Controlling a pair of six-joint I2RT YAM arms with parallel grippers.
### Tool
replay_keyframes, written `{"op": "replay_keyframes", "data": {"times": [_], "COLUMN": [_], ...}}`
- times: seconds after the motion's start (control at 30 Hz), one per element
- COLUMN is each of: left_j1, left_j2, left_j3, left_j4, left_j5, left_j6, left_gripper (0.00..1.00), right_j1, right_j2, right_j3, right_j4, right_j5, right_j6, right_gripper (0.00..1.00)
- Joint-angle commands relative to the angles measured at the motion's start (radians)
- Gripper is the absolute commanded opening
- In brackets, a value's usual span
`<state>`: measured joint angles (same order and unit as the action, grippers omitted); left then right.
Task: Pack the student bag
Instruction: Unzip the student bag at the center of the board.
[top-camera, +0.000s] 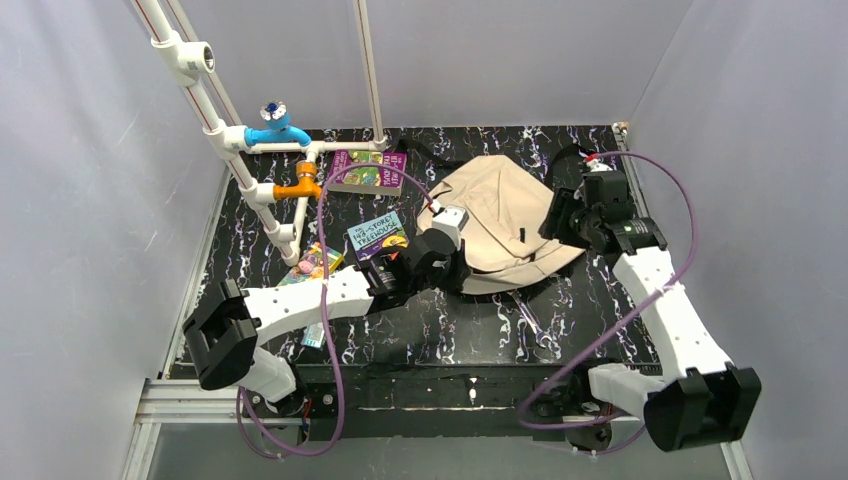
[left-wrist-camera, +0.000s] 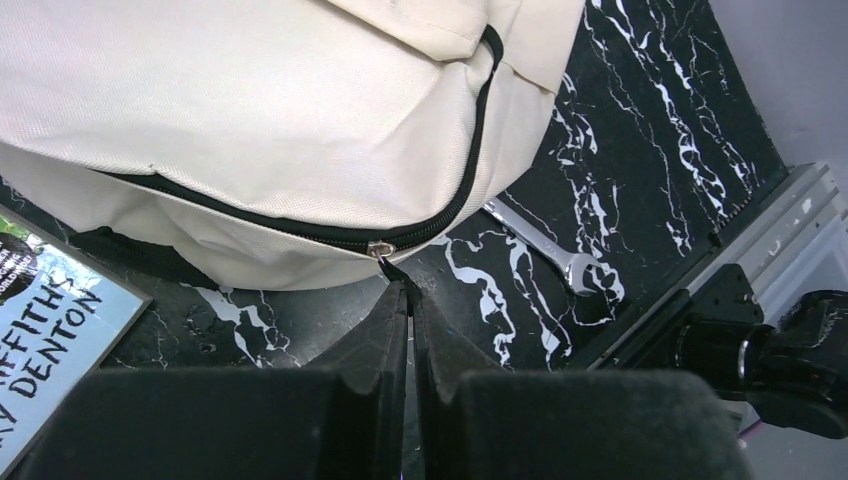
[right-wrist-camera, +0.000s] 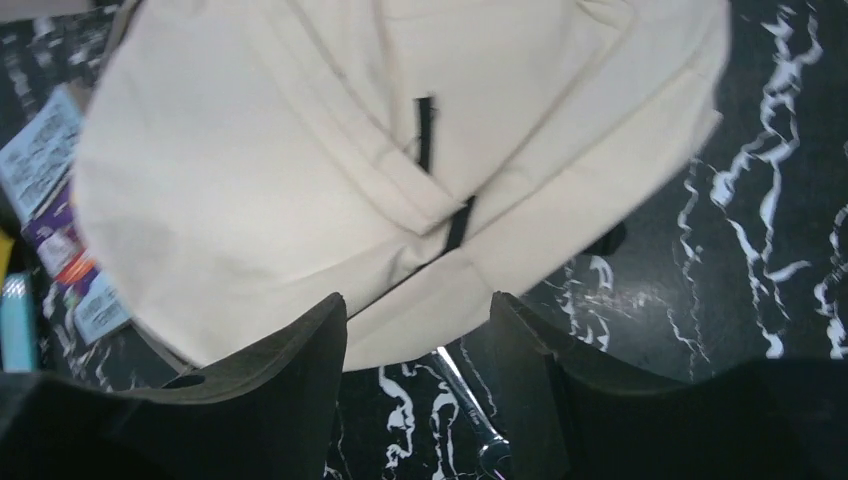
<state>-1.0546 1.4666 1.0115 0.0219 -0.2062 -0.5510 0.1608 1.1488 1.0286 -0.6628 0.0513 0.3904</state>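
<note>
Closest to the arm bases, the left gripper (left-wrist-camera: 408, 288) has its two fingers pressed together. Their tips pinch the black zipper pull (left-wrist-camera: 391, 266), which runs down from the metal slider (left-wrist-camera: 378, 248) just beyond them. The slider sits on a black zip (left-wrist-camera: 250, 214) that curves along the near edge of the student bag (left-wrist-camera: 250, 100). This beige fabric backpack lies flat on the black, white-veined table (left-wrist-camera: 650, 150) and fills the view past the left fingers. To the left of those fingers, near the bag's edge, lies a light-blue book (left-wrist-camera: 55, 335) with black lettering. To their right, partly under the bag's edge, a silver wrench (left-wrist-camera: 545, 248) rests on the table. The right gripper (right-wrist-camera: 418, 302) is at the opposite side of the bag, its fingers spread well apart with nothing gripped between them. The bag's beige edge shows in the gap just past the tips, and the wrench's shaft lies on the table beneath that gap. Further beyond the right fingers, a short black tab (right-wrist-camera: 425, 130) stands out on the bag's upper panel. Seen from above, the bag lies in the middle of the table between the two grippers. Beyond it, on the far left, a purple and green book (top-camera: 368, 170) lies beside a white pipe frame (top-camera: 240, 165). The frame carries a blue fitting (top-camera: 275, 132) and an orange fitting (top-camera: 300, 187).
</note>
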Motion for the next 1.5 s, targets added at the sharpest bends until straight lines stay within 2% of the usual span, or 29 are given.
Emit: {"op": "replay_keyframes", "data": {"times": [0.0,0.07,0.17,0.2,0.27,0.33,0.4,0.5,0.73,0.93,1.2,1.27,1.33,1.47], "left_j1": [0.004,0.005,0.005,0.005,0.005,0.005,0.005,0.004,0.004,0.005,0.004,0.005,0.005,0.005], "left_j2": [-0.024,-0.025,-0.019,-0.016,-0.011,0.003,0.019,0.038,0.081,0.069,0.051,0.055,0.059,0.026], "left_j3": [0.041,0.043,0.049,0.050,0.051,0.056,0.068,0.079,0.119,0.100,0.075,0.071,0.070,0.037], "left_j4": [0.022,0.025,0.024,0.025,0.026,0.026,0.026,0.026,0.026,0.026,0.034,0.040,0.049,0.093], "left_j5": [0.026,0.038,0.055,0.058,0.067,0.090,0.119,0.147,0.234,0.226,0.245,0.252,0.269,0.267], "left_j6": [-0.029,-0.033,-0.036,-0.041,-0.048,-0.055,-0.056,-0.066,-0.078,-0.080,-0.082,-0.090,-0.101,-0.107], "left_gripper": [0.00,0.00,0.00,0.00,0.00,0.00,0.00,0.00,0.00,0.00,0.00,0.00,0.00,0.00], "right_j1": [0.074,0.075,0.081,0.087,0.125,0.139,0.140,0.151,0.167,0.167,0.167,0.167,0.167,0.166], "right_j2": [-0.056,-0.052,-0.065,-0.081,-0.141,-0.192,-0.185,-0.111,-0.104,-0.091,-0.030,-0.040,-0.050,-0.005], "right_j3": [-0.006,-0.068,-0.221,-0.290,-0.378,-0.414,-0.420,-0.421,-0.479,-0.541,-0.588,-0.563,-0.571,-0.661], "right_j4": [0.008,0.093,0.249,0.351,0.480,0.522,0.521,0.501,0.548,0.594,0.746,0.734,0.785,1.071], "right_j5": [-0.124,-0.312,-0.438,-0.476,-0.423,-0.342,-0.324,-0.367,-0.325,-0.288,-0.389,-0.383,-0.371,-0.427], "right_j6": [-0.077,0.055,0.487,0.626,0.811,0.885,0.921,0.954,1.028,1.026,1.016,0.975,0.969,1.105], "right_gripper": [0.65,0.67,0.68,0.68,0.73,0.87,0.93,0.94,0.86,0.74,0.72,0.78,0.82,0.78]}}
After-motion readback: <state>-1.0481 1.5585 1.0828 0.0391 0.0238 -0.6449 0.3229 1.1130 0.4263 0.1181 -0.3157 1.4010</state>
